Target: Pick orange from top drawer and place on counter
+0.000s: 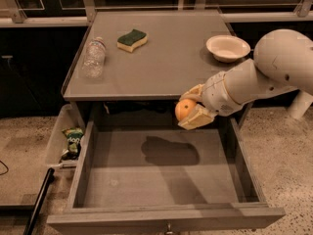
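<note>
The orange (184, 109) is small and round, held between the tan fingers of my gripper (191, 106). The gripper is shut on it and holds it in the air above the back of the open top drawer (161, 180), just in front of the counter's front edge. The drawer is grey, wide and shallow, pulled out, with only the arm's shadow on its floor. The counter (166, 67) is a flat grey top behind and above the drawer. My white arm reaches in from the right.
On the counter lie a clear plastic bottle (93, 57) at the left, a green-and-yellow sponge (132, 39) at the back and a white bowl (228, 47) at the right. A clear bin with a green snack bag (73, 140) hangs left of the drawer. Speckled floor surrounds.
</note>
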`<action>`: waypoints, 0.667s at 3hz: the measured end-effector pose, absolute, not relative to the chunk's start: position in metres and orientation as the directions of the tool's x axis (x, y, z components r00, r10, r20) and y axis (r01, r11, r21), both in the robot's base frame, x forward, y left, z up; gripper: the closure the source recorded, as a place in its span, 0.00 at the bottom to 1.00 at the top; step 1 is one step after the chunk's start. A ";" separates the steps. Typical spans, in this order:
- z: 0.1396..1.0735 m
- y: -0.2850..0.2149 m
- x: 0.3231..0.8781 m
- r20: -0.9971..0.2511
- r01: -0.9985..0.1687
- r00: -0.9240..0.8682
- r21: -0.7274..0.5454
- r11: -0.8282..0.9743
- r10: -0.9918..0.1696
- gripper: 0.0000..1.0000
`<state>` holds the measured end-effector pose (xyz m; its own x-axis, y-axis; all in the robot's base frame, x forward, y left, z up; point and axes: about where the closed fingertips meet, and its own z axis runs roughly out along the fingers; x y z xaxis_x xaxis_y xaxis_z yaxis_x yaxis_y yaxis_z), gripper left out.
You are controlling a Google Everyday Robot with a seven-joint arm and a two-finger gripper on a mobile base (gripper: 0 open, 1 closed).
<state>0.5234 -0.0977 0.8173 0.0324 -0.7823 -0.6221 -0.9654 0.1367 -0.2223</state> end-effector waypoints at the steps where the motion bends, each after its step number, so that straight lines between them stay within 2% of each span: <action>1: 0.819 -0.098 0.525 -0.623 -0.963 0.036 -0.230 0.139 -0.781 1.00; 2: 0.836 -0.101 0.549 -0.643 -0.954 0.085 -0.272 0.123 -0.761 1.00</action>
<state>0.5492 -0.1008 0.8358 0.0852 -0.7608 -0.6433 -0.9545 0.1229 -0.2717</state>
